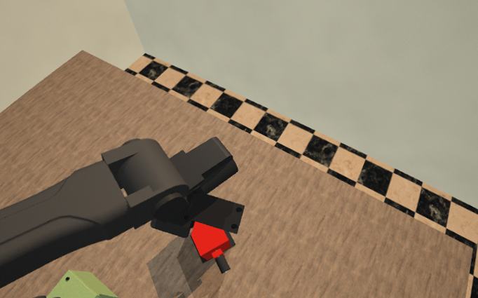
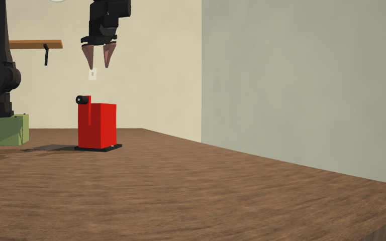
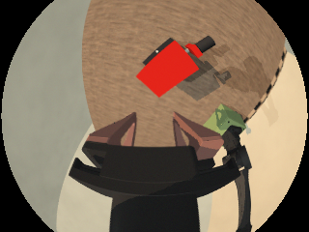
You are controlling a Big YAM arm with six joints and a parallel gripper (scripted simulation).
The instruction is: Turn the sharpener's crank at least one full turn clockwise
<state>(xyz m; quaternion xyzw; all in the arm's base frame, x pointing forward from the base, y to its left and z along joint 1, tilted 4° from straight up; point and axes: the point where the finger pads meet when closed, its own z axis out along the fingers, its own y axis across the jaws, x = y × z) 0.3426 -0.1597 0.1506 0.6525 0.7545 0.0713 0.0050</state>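
At the far left of the exterior view we see the arm's green base block (image 2: pixel 12 129) on the bench (image 2: pixel 199 184). Just right of it the red sharpener (image 2: pixel 98 125) stands upright on a thin black plate (image 2: pixel 99 148), on the left part of the bench. Its crank (image 2: pixel 89 110) points straight up along the left face, with a short black handle (image 2: pixel 82 99) sticking out leftward at the top.

Above the sharpener hangs our gripper (image 2: pixel 98 67), well apart from it, fingers (image 2: pixel 88 56) pointing down, about half open and holding nothing.

We judge the sharpener rigid and fairly steady on its plate, though a hard sideways shove could slide or tip it. The crank looks stiff and thin, poor to pinch. The handle is the place to take hold: a small round peg, probably smooth, so we would close across its barrel and let it roll in the grasp as the crank sweeps round.
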